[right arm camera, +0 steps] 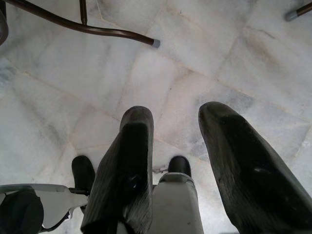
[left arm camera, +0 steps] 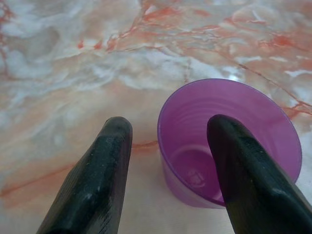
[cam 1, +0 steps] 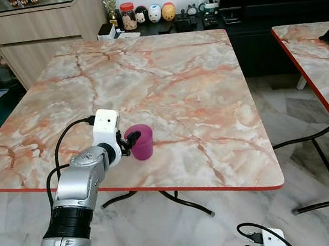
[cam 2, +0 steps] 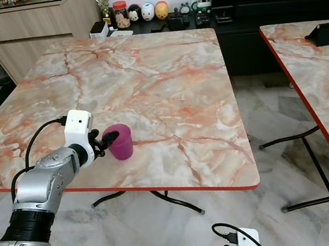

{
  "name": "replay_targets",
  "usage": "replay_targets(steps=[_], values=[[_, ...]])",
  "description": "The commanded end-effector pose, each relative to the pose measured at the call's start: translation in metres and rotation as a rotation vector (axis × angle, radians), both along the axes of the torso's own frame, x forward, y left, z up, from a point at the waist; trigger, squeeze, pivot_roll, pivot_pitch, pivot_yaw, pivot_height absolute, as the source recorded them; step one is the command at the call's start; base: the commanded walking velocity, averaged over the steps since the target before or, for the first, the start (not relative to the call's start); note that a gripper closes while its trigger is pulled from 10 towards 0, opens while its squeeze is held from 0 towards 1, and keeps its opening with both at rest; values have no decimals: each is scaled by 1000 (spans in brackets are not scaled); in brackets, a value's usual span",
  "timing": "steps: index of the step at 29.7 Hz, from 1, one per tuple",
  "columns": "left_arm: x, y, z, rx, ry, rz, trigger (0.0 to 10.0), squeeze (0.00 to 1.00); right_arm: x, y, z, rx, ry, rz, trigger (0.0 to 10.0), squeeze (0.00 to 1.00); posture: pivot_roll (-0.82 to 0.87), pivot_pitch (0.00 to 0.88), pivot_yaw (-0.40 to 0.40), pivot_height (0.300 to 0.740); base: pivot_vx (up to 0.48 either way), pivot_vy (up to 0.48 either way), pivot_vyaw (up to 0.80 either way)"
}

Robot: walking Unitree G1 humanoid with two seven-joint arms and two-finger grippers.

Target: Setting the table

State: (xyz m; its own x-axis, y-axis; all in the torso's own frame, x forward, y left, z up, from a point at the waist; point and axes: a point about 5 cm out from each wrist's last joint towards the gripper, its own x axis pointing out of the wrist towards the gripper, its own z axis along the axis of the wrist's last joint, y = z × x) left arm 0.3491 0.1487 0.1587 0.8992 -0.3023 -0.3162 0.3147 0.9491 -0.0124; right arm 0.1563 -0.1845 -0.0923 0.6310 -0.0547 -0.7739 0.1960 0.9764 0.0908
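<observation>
Our left gripper (left arm camera: pixel 168 180) has its jaws spread astride the near wall of the upright purple cup (left arm camera: pixel 243 122) on the table (cam 1: pixel 177 79): one finger inside, one outside.

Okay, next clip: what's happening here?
The robot stands at a marble table with its left gripper at a purple cup near the front edge. The cup is upright and empty. The fingers are spread across its rim, one finger inside the cup and the other outside, not yet closed on the wall. The right gripper hangs idle over the floor.
</observation>
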Motion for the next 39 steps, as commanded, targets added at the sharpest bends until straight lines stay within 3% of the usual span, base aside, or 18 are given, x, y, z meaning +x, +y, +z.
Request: replay_targets(steps=[1, 7, 8, 9, 11, 12, 39], values=[[-2, 4, -6, -5, 42, 30, 10000, 0, -2, 1, -1, 2, 10, 2, 10000, 0, 92, 0, 24, 724, 0, 0, 0], [-2, 5, -8, -20, 60, 43, 10000, 0, -1, 2, -1, 3, 7, 3, 10000, 0, 93, 0, 24, 724, 0, 0, 0], [-2, 5, -8, -24, 61, 43, 5882, 0, -1, 2, -1, 3, 7, 4, 10000, 0, 94, 0, 23, 724, 0, 0, 0], [-2, 4, -8, -26, 62, 43, 4588, 0, -1, 2, -1, 3, 8, 4, 10000, 0, 94, 0, 23, 724, 0, 0, 0], [-2, 4, -8, -28, 63, 43, 4588, 0, -1, 2, -1, 4, 8, 5, 10000, 0, 94, 0, 23, 724, 0, 0, 0], [-2, 4, -8, -31, 60, 42, 0, 0, -1, 3, -1, 3, 9, 5, 10000, 0, 92, 0, 22, 724, 0, 0, 0], [-3, 1, -5, -45, 46, 41, 0, 0, -4, 2, -2, 2, 19, 3, 10000, 0, 97, 0, 19, 724, 0, 0, 0]])
